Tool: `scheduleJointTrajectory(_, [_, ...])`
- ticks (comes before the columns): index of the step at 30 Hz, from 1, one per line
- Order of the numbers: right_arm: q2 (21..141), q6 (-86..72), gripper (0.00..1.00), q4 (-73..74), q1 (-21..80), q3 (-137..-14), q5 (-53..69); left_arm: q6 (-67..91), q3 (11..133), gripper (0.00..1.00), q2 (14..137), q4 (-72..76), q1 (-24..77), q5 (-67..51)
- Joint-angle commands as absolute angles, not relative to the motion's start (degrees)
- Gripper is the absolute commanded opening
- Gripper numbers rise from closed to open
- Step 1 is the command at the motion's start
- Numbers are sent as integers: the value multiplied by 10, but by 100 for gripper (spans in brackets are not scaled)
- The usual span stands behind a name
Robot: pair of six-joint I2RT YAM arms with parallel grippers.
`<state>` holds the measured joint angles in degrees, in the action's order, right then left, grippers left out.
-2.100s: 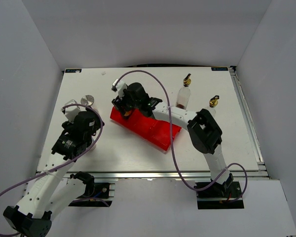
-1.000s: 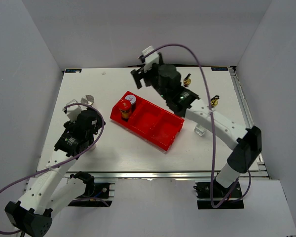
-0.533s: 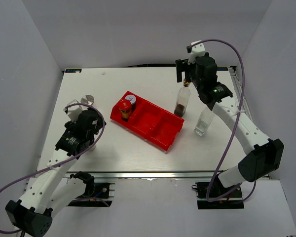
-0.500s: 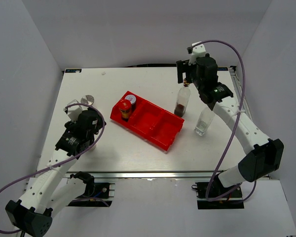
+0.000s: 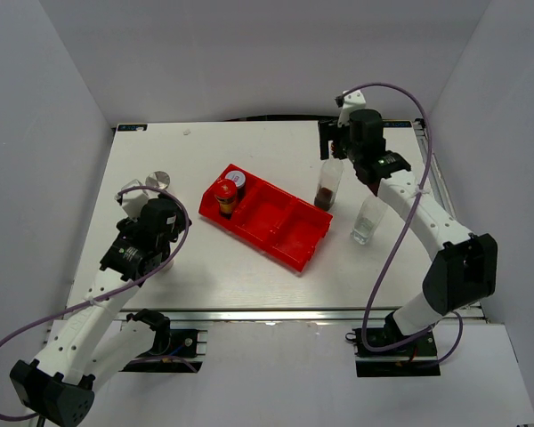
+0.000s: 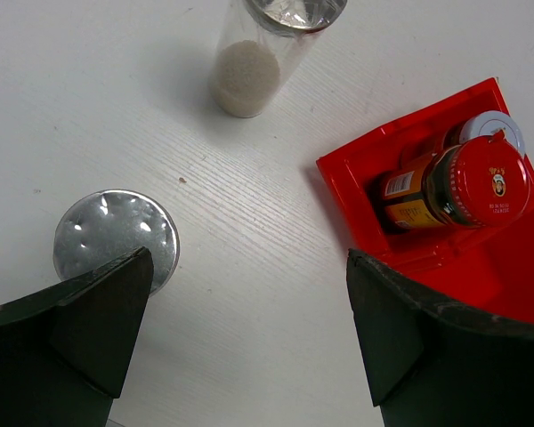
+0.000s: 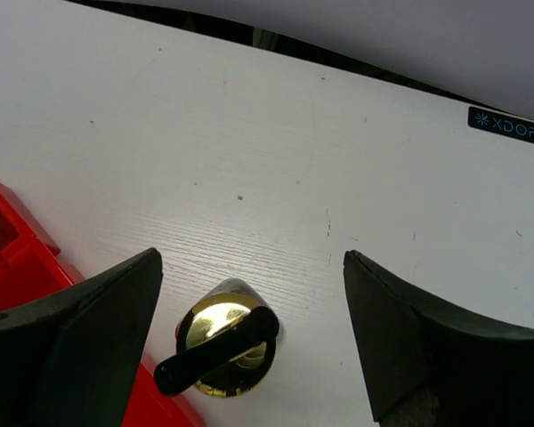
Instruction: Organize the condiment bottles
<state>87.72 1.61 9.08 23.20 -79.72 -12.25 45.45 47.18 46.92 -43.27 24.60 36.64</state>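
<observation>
Swinging away from the red bin (image 5: 289, 238), the right arm has crossed to the far right part of the counter (image 5: 249, 147) and risen over the tall bottle with dark contents (image 5: 327, 182). The right end effector (image 7: 251, 285) is spread wide, one finger on each side of the gold spout top (image 7: 224, 349) and, as far as I can see, not yet touching it. The left end effector (image 6: 249, 267) is also spread and holds nothing, hanging over two silver-capped shakers (image 6: 116, 240) (image 6: 254, 62) near the left edge. I judge the job under halfway. The red-lidded jar (image 6: 481, 182) and a white-capped shaker (image 6: 489, 129) share the bin's end compartment nearest the far left corner, and its other compartments look empty. Both shakers, this bottle and the second tall bottle (image 5: 368, 218) near the right edge are left standing on the counter. The only writing I can read is "XDOF" (image 7: 507, 125), on a dark sticker at the far right corner. The jar's orange label and the yellow mark on its lid are too small to read.
</observation>
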Motion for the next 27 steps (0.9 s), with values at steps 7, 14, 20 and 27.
scheduleJointTrajectory(7, [910, -17, 70, 28, 228, -769, -127, 452, 468, 98, 468, -430, 244, 374])
scheduleJointTrajectory(14, [899, -16, 24, 6, 228, -749, -130, 451, 468, 98, 474, -425, 244, 373])
scheduleJointTrajectory(20, [879, -3, 10, 6, 229, -764, -134, 452, 465, 98, 475, -421, 244, 374])
scheduleJointTrajectory(27, [837, 38, 0, -18, 245, -821, -104, 450, 467, 98, 476, -421, 244, 370])
